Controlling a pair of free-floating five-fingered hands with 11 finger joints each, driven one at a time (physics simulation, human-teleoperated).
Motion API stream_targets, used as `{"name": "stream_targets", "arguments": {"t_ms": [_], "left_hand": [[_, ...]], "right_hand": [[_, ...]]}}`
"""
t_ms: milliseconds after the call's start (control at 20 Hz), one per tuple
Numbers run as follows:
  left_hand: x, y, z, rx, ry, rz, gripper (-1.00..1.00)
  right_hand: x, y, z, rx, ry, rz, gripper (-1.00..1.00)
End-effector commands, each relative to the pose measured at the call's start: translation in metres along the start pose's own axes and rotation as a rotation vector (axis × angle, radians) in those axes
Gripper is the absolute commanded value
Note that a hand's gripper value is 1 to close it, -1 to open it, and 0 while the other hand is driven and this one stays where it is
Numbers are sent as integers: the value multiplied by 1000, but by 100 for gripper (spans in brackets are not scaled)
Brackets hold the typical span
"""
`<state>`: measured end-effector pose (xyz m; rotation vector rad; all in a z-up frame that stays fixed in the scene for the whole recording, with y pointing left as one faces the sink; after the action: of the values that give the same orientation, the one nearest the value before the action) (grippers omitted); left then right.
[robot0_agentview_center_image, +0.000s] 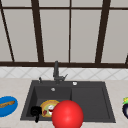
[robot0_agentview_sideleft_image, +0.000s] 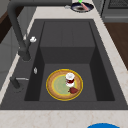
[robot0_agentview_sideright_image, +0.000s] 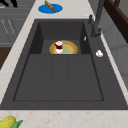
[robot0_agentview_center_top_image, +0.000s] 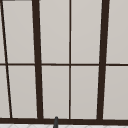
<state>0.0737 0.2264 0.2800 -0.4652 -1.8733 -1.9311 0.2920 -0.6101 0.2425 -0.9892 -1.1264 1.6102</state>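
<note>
Front view, left hand at sink front-left edge, fingers curled, holding nothing, just beside yellow plate in left basin, red ball overlapping plate, cup standing on plate.

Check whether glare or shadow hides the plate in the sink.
Front view: no glare, but a red ball covers the right part of the plate, with the left hand beside it. Left and right side views: even light, plate unobstructed in the left one, its near part hidden by the drainboard's edge in the right one.
</note>
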Motion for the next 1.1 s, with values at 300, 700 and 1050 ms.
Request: {"name": "stream_targets", "arguments": {"t_ms": [300, 700, 1050], "left_hand": [[0, 0, 0, 0, 0, 0, 0], [0, 0, 0, 0, 0, 0, 0], [0, 0, 0, 0, 0, 0, 0]], "right_hand": [[-26, 75, -12, -16, -61, 4, 100], [-46, 119, -30, -94, -63, -39, 100], [-63, 128, -34, -71, -94, -124, -100]]}}
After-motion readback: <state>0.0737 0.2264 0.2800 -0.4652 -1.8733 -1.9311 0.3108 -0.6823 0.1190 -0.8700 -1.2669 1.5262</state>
